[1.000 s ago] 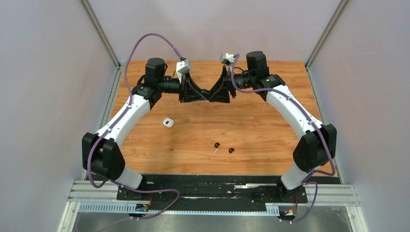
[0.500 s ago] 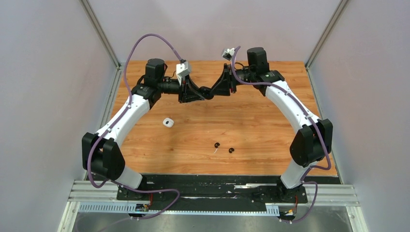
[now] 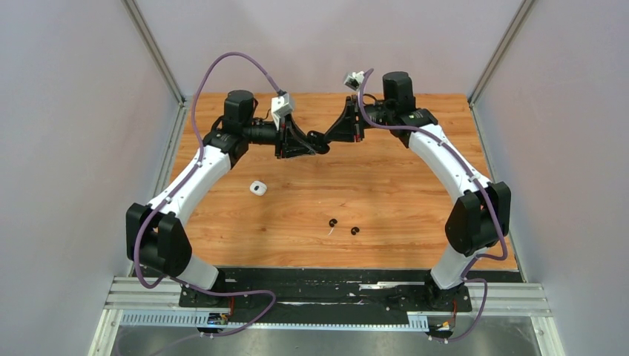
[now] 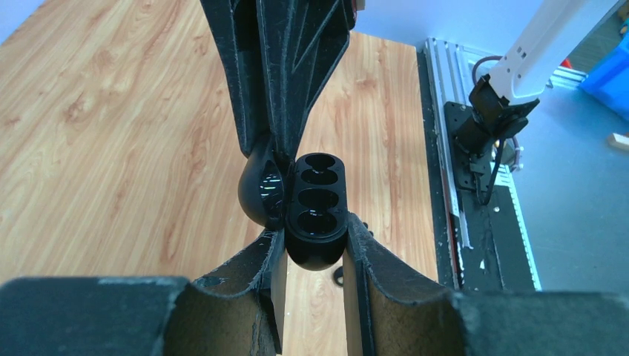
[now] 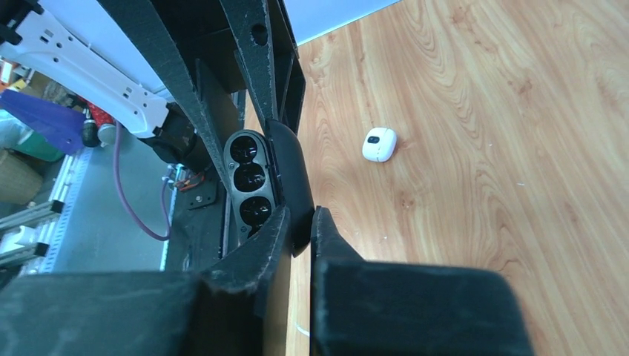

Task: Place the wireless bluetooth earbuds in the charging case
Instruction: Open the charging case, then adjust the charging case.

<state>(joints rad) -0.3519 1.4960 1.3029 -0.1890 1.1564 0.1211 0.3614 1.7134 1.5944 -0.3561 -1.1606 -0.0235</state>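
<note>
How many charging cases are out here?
2. The black case, open, is held in the air between the left claw and the right claw. The white case lies on the table. No other shows.

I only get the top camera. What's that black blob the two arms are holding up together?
Observer: A black charging case, hinged open. The left gripper clamps its base.
Operator: What's the other arm doing?
Observer: The right gripper pinches the lid, which is swung away from the base.
Operator: Any earbuds inside?
Observer: No, the wells look empty in the left wrist view.
</note>
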